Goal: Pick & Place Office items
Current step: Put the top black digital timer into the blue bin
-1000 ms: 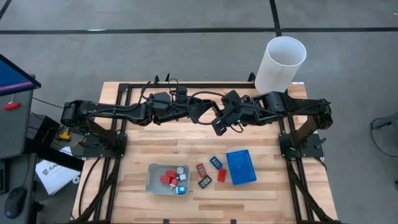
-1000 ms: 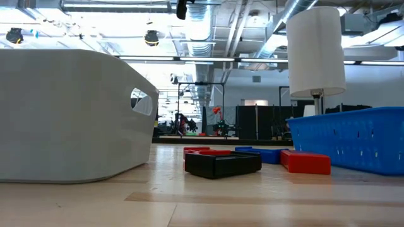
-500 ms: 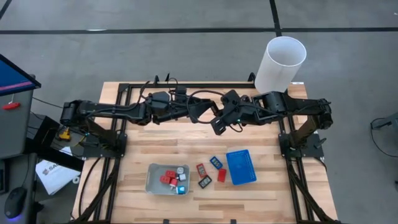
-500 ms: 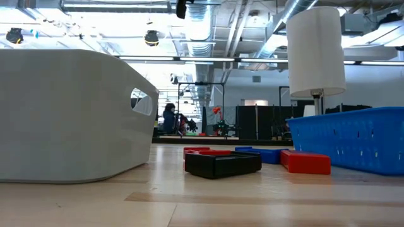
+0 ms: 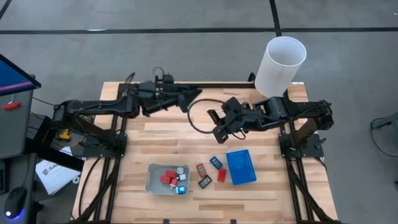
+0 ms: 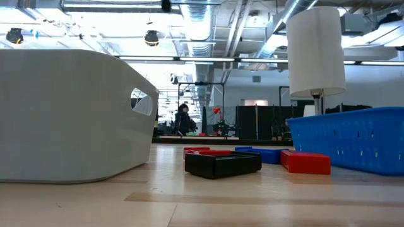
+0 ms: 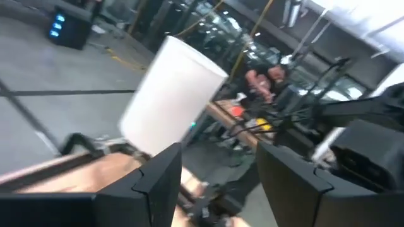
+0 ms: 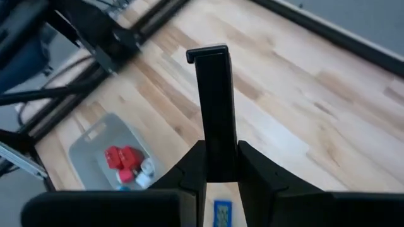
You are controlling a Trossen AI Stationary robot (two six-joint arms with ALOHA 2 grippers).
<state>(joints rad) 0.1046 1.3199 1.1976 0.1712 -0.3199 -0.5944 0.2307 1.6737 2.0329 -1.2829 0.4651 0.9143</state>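
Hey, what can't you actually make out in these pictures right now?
- Grey tray contents: low view, its wall hides them.
- Items' faces: high view, too small to read.
- Blue tray interior: its lattice hides any small bits.
- White cylinder: left wrist view, blurred.
- Person: low view, too small.

On the pale striped-wood table [image 5: 155, 140], red blocks [image 5: 168, 180] lie in a grey tray [image 5: 152, 177], a red block [image 5: 221, 175] sits beside the blue tray [image 5: 241, 167], near black-rimmed, red and blue pieces [image 5: 204, 182], far from a white cylinder [image 5: 280, 65].
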